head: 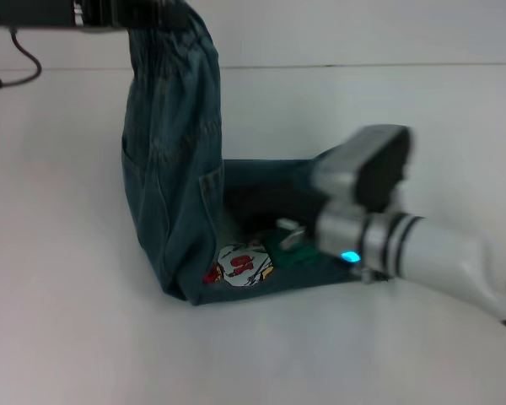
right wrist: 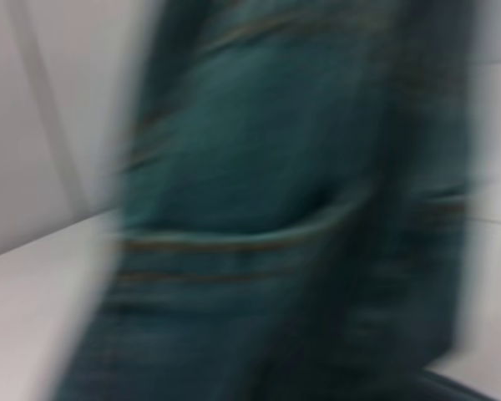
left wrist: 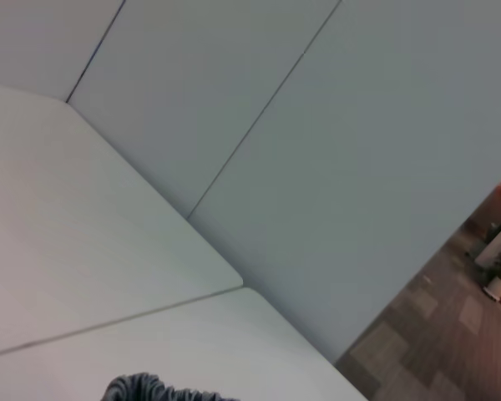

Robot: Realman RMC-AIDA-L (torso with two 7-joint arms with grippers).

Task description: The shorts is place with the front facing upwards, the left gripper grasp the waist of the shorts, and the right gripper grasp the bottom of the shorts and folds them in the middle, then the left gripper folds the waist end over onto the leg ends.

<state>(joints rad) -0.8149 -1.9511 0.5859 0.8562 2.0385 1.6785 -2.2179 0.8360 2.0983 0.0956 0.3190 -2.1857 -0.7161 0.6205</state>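
The shorts [head: 173, 160] hang upright from the top of the head view, folded at the table with the lower part lying flat. The left gripper [head: 143, 13] at the top edge is shut on the waist of the shorts [left wrist: 163, 391], whose ruched band shows in the left wrist view. An embroidered cartoon patch [head: 240, 266] faces up on the flat part. The right gripper [head: 278, 224], with silver wrist and blue light, lies low over that flat part and hides the leg ends. Denim with a pocket seam [right wrist: 275, 234] fills the right wrist view.
The white table [head: 67, 321] runs out on all sides of the shorts. A black cable [head: 25, 63] hangs at the far left from the left gripper's dark body. Pale wall panels [left wrist: 317, 167] stand behind the table's far edge.
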